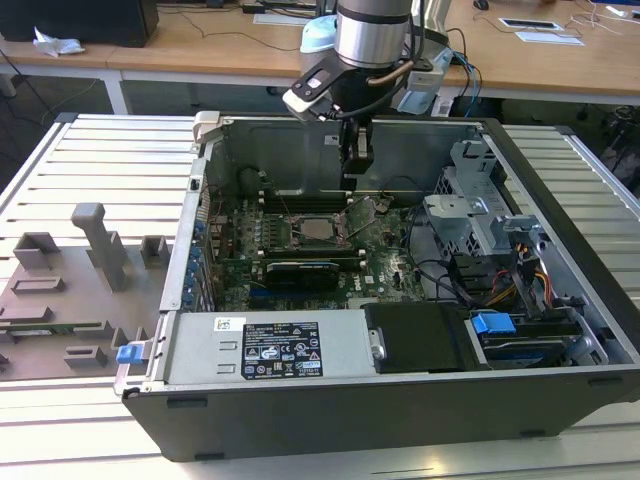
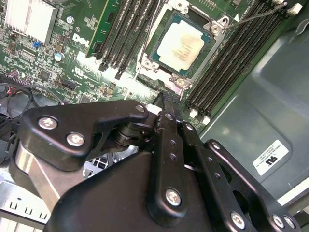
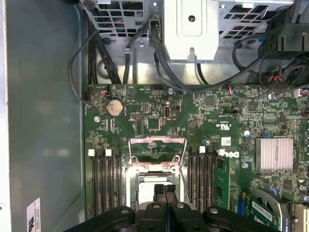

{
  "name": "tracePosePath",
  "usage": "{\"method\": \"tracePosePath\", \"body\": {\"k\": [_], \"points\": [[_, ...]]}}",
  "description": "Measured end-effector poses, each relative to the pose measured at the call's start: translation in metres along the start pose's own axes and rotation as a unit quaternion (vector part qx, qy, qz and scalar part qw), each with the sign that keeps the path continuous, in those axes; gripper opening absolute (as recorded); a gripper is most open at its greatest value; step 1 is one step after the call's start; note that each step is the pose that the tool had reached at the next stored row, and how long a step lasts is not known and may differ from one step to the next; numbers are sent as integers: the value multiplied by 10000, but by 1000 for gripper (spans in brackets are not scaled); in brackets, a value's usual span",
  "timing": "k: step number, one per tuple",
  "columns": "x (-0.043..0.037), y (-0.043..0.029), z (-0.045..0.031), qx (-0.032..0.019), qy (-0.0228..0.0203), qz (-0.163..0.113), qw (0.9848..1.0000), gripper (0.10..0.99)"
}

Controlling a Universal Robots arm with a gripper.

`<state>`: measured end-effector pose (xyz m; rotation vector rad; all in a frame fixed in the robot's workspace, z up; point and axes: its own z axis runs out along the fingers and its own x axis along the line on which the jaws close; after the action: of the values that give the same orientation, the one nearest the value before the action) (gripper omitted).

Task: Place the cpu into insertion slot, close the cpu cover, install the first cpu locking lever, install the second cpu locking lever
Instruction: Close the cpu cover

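The cpu [image 2: 181, 42], a silvery square chip, lies in the insertion slot [image 2: 145, 62] on the green motherboard; it also shows in the exterior view as the cpu [image 1: 322, 228]. The cpu cover [image 3: 158, 141], a thin silver frame, stands raised open on the slot's right side, seen as the cover [image 1: 362, 209] from outside. A thin wire locking lever [image 2: 258, 17] sticks out, unlatched, beside the slot. My gripper [image 3: 164, 189] hangs just above the slot's edge, shut with nothing between its fingers [image 2: 163, 104]. In the exterior view the gripper [image 1: 352, 183] reaches down into the case.
Black memory slots [image 3: 104, 179] flank the socket on both sides. A long black card [image 1: 300, 271] lies in front of it. Cables and a drive cage [image 1: 470, 215] fill the exterior view's right. The power supply [image 1: 270, 348] spans the case front. A finned heatsink [image 3: 276, 153] sits nearby.
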<state>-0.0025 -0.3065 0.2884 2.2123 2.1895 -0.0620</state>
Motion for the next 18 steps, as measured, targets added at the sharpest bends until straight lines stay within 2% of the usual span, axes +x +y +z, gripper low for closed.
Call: {"method": "tracePosePath", "body": {"k": [8, 11, 16, 18], "points": [[2, 13, 29, 0, 1, -1, 10000, 106], [2, 47, 38, 1, -1, 0, 10000, 106], [4, 171, 42, 0, 1, 0, 10000, 106], [5, 253, 41, 2, 0, 0, 10000, 106]]}}
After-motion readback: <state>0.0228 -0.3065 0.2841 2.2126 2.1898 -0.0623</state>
